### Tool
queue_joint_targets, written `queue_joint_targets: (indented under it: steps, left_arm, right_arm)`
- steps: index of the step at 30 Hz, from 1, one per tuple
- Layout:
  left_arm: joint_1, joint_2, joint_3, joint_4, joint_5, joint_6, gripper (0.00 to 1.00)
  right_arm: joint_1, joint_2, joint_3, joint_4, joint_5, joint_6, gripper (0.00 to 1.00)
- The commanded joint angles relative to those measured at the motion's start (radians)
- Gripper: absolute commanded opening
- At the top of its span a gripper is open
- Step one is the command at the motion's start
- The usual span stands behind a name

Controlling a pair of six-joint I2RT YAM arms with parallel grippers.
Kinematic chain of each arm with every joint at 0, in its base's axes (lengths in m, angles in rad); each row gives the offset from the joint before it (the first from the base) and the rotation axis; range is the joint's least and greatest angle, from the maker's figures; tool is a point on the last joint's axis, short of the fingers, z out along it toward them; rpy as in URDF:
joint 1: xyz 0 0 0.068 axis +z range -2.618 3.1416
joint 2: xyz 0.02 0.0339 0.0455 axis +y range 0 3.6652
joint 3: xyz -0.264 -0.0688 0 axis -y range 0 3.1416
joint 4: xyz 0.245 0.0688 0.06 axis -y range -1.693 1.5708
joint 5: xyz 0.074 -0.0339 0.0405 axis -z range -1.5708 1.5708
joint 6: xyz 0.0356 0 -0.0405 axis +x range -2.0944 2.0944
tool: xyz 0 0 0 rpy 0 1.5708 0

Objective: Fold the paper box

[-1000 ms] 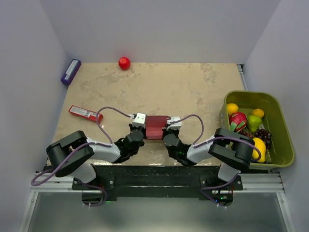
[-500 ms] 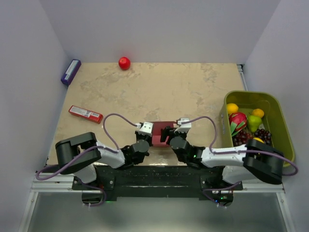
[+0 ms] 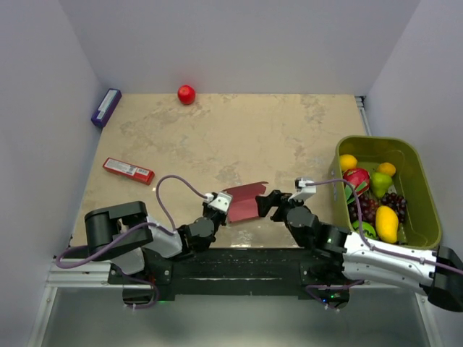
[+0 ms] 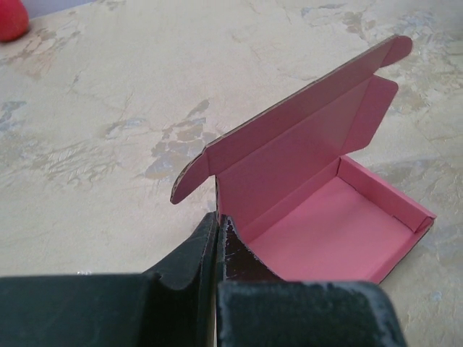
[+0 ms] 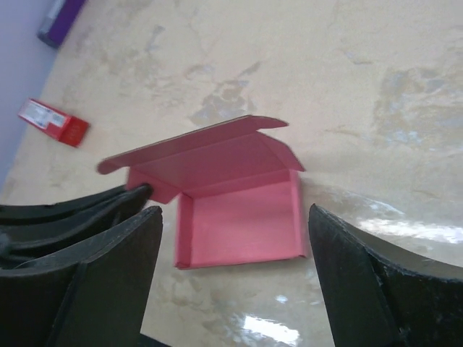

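Gaping lid-up, the paper box (image 3: 242,204) is pinched at its left corner by the left gripper (image 4: 217,233); the right gripper (image 3: 274,204) is spread wide just right of it, clear of the card, fruit bin (image 3: 376,139) further right.

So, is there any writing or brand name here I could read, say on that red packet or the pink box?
No text here can be read.
red packet: pale markings on top, too small and blurred to read.
purple box: too small to tell whether it has any print.
paper box: plain pink on the faces shown, no print visible.
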Motion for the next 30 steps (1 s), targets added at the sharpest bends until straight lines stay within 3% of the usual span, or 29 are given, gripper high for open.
queue_joint_targets:
  steps: [1,2,5,9,12,18,24,30]
  left_arm:
    - [-0.002,-0.043,-0.032,0.098,0.089,0.078,0.0]
    - [0.001,-0.051,-0.038,0.092,0.118,0.077,0.0]
    - [0.017,-0.082,-0.034,0.013,0.207,0.061,0.0]
    - [0.037,-0.14,-0.034,-0.059,0.252,0.028,0.0]
    - [0.067,-0.174,-0.044,-0.093,0.296,0.015,0.0]
    - [0.153,-0.235,-0.075,-0.141,0.465,-0.028,0.0]
    - [0.195,-0.269,-0.08,-0.191,0.585,-0.032,0.0]
    - [0.205,-0.283,-0.078,-0.221,0.6,-0.038,0.0]
  right_arm:
    - [-0.216,0.015,0.011,-0.031,-0.273,-0.151,0.84]
    - [-0.332,0.037,0.003,-0.003,-0.424,-0.18,0.84]
    - [-0.427,0.072,0.013,0.04,-0.533,-0.285,0.85]
    - [-0.464,0.158,0.03,0.103,-0.602,-0.404,0.88]
    - [-0.487,0.205,0.043,0.19,-0.703,-0.459,0.85]
    - [-0.511,0.262,0.06,0.295,-0.734,-0.611,0.84]
    - [-0.582,0.346,0.063,0.416,-0.919,-0.664,0.81]
    - [-0.591,0.417,0.067,0.497,-1.045,-0.677,0.77]
